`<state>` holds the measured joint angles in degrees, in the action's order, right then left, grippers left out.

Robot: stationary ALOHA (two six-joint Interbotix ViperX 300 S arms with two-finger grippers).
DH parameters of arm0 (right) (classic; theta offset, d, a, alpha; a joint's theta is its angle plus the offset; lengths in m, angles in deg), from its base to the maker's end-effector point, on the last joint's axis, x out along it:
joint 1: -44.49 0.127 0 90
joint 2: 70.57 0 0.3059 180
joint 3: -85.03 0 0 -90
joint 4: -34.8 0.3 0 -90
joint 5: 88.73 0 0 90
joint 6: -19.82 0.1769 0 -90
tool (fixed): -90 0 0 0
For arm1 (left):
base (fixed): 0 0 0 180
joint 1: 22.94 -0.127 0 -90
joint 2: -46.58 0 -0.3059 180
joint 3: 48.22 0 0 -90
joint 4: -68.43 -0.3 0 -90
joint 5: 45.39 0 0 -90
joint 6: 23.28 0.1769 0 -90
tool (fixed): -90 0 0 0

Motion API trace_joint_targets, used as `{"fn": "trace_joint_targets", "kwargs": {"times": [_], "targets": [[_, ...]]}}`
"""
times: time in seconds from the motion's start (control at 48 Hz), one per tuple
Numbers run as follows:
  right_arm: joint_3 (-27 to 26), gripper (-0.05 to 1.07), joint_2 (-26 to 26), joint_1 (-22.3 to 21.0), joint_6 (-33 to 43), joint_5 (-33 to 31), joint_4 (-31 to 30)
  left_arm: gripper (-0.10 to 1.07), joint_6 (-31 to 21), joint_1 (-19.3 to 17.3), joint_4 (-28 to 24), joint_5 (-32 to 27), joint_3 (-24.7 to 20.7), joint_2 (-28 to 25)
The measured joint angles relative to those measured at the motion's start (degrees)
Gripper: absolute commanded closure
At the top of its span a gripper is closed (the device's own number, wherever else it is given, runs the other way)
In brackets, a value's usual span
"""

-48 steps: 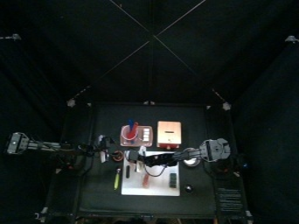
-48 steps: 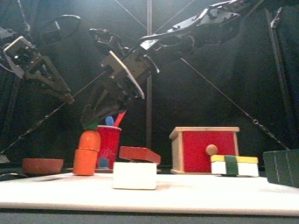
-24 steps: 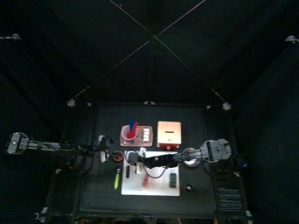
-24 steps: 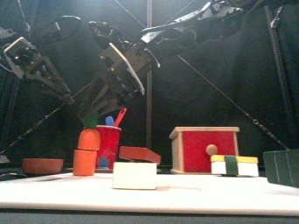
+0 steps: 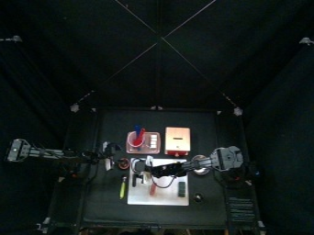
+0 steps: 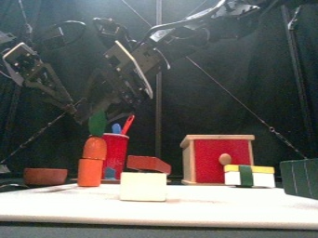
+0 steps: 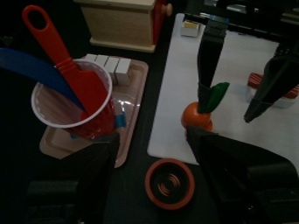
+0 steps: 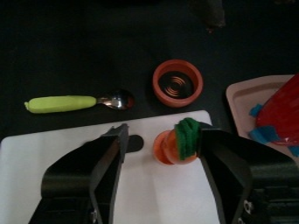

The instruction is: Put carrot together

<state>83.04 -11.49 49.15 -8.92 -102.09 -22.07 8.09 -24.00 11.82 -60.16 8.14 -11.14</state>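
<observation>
From the left, the left arm's black gripper [image 6: 28, 67] hangs high above the table's left edge, angled down; whether its jaws are parted I cannot tell. The right arm reaches across the middle, and its black two-jawed gripper [image 8: 165, 143] points down over the assembled orange toy carrot with a green top [image 8: 177, 143], jaws spread wide to either side of it and not touching it. The carrot [image 6: 93, 160] stands upright near the left edge of the white board [image 6: 199, 206] lying on the table.

The front view shows the carrot stacked in two orange sections under its green leaf. The right wrist view shows a yellow-green handled scoop [image 8: 73, 103] lying on the black table off the board's edge, beside a small brown-orange round bowl [image 8: 179, 81], which looks to hold nothing. The left wrist view looks into a translucent red plastic cup [image 7: 75, 107] standing on a pink tray [image 7: 90, 149]; a red spatula-like tool [image 7: 59, 49] and a blue one [image 7: 35, 66] stand in it.

Further right along the front view sit a red-brown slab on a white block [image 6: 144, 180], then a red wooden box with a knob [image 6: 218, 159].
</observation>
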Motion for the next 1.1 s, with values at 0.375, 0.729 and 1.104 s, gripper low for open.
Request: {"fn": "trace_joint_targets", "kwargs": {"times": [0.375,0.729,1.104], "targets": [[-1.0,0.12,-0.1,0.0,-0.1,-1.9,-0.2,0.03,0.0,-0.1,0.2,-0.3,0.3,0.0],[-1.2,0.12,-0.1,0.0,-0.1,-3.5,-0.4,0.03,0.0,-0.1,0.1,-0.3,0.4,0.0],[-1.8,0.11,0.7,0.0,-0.1,-5.8,-1.5,0.03,0.1,-0.1,0.1,-0.3,0.5,0.0]]}}
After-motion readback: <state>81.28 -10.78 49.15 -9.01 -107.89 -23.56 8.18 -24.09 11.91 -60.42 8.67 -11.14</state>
